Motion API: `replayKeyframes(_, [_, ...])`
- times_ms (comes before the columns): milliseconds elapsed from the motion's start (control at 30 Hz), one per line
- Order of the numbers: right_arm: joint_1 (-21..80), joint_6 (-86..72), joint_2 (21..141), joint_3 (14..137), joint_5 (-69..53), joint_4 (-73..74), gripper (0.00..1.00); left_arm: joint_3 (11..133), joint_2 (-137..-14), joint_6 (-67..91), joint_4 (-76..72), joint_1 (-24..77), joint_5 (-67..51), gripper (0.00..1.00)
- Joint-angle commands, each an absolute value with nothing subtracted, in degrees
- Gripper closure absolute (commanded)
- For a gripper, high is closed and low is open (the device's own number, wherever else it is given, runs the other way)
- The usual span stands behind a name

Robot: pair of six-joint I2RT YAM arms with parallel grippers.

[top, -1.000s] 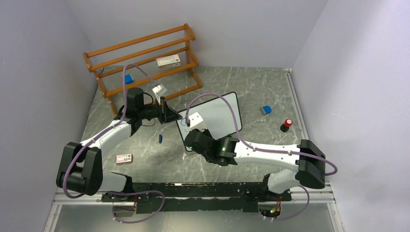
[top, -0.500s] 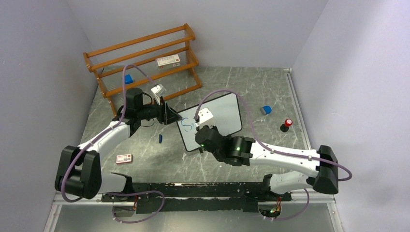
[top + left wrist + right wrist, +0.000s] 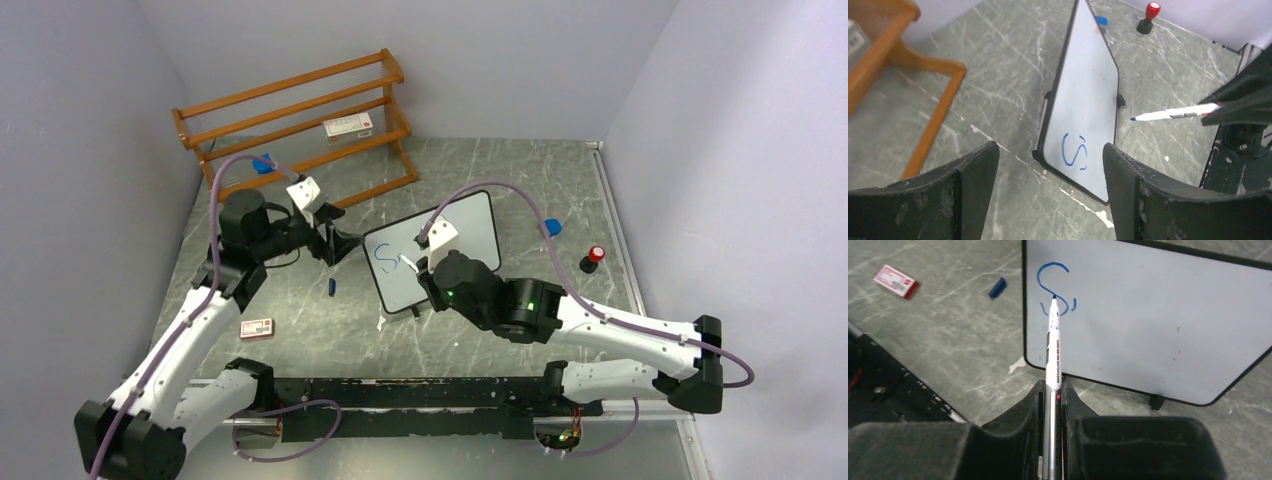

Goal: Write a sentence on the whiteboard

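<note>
Top view: whiteboard (image 3: 470, 240) sits mid-table. Right gripper (image 3: 418, 270) is over its near-left corner. Left gripper (image 3: 335, 240) is near board's left edge, apart.

Left wrist view: left fingers spread, empty. Blue S (image 3: 1074, 150) at board's near end.

Right wrist view: jaws pinch marker (image 3: 1053, 355), tip in the air, clear of the board.

Judged step: first word barely begun. Next letter calls for shift rightward and light, steady tip pressure.

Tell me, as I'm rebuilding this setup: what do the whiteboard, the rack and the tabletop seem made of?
The whiteboard: smooth, slightly glossy white writing surface, likely coated, in a thin black frame that looks plastic. The rack: varnished wood, going by its warm orange-brown sheen. The tabletop: grey with pale marble-like veins; real stone or a printed laminate, cannot tell.
</note>
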State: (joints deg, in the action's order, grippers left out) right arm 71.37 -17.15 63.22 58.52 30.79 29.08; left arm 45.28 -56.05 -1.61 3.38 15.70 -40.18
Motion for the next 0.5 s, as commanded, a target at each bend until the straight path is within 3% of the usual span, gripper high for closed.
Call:
replayKeyframes(0, [70.76,-14.92,61.00,61.80,24.74,30.11,1.00,44.06,-49.36,-13.94,7.75,20.90,-35.38,0.20])
replayKeyframes(167, [70.40,-14.58,60.30,63.24,19.96,29.50,1.00,44.52,-45.96,-25.81,12.72,28.02,-31.23,0.17])
replayKeyframes(467, [70.40,-14.69,62.16,65.46,15.79,28.44,1.00,47.14,-46.58,-37.94,16.47,36.74,-28.66,0.21])
